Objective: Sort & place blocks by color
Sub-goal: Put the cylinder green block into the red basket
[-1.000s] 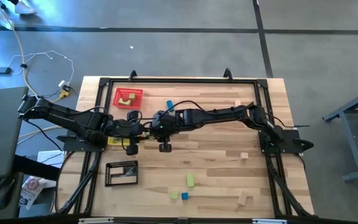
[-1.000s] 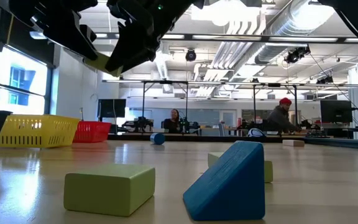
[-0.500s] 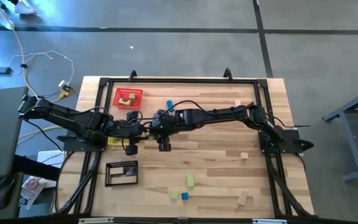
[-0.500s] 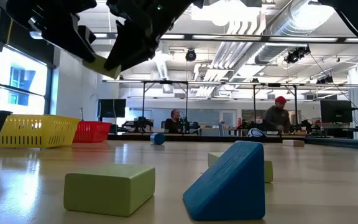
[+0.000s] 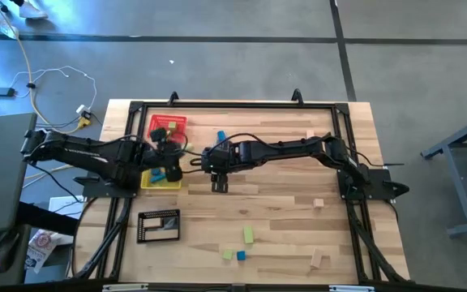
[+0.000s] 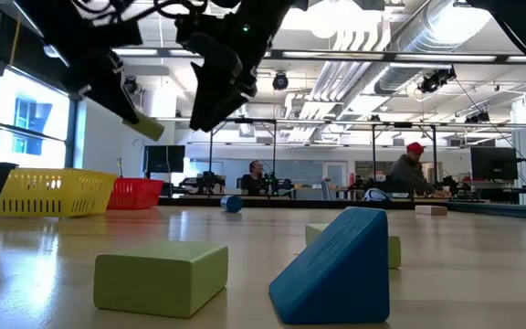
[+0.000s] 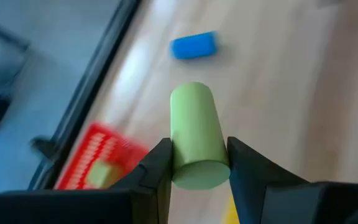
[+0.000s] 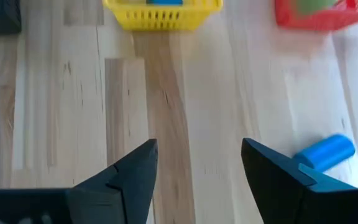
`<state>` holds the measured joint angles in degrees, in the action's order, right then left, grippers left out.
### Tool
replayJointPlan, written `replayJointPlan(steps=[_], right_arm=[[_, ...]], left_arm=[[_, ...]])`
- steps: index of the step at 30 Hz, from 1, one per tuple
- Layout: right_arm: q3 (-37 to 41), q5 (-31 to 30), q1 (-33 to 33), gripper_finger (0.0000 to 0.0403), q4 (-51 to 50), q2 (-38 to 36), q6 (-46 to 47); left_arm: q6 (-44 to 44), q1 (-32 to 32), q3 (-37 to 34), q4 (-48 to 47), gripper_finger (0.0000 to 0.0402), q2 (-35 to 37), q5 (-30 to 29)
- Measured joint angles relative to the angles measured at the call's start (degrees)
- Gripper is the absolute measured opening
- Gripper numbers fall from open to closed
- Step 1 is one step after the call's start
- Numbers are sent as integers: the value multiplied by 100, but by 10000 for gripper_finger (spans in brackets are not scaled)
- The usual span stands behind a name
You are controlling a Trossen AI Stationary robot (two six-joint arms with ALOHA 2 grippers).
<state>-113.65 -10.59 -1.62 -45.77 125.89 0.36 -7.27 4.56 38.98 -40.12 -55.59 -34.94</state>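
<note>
Seen from above: left gripper (image 5: 162, 144) raised near the surface's far-left corner, between the red tray (image 5: 169, 125) and the yellow tray (image 5: 160, 181). Clamped between its fingers (image 7: 156, 167): a light green cylinder (image 7: 194, 135), long axis pointing straight out from the gripper, one round end facing the wrist camera. Red tray lying just toward the far edge from that gripper, already holding a green block (image 7: 102, 176), so probably the drop spot; short reach onward, cylinder still off to the tray's near side. Yellow tray on the gripper's near side, blue pieces inside.

Right gripper (image 5: 220, 172) close by toward the surface's middle, jaws wide apart and empty. Blue cylinder (image 8: 325, 151) lying on its side on bare wood just beside it, toward the far edge; nearer the right gripper than the left.

More blocks near the front edge: green block (image 6: 161, 277), blue wedge (image 6: 336, 269).
</note>
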Motion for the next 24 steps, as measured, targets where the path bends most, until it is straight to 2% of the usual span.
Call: replayJointPlan(steps=[10, 14, 19, 24], right_arm=[[0, -7, -38, 220, -322, 0, 118], [0, -4, -40, 220, -320, 0, 116], [0, -3, -42, 220, -319, 0, 116], [0, 0, -42, 220, -418, 0, 209]], left_arm=[[-61, 2000, 0, -57, 98, 0, 69], [-198, 2639, 0, 41, 99, 0, 561], [-597, 3156, 0, 313, 99, -2, 1164], [-763, 3486, 0, 453, 99, -186, 1246]])
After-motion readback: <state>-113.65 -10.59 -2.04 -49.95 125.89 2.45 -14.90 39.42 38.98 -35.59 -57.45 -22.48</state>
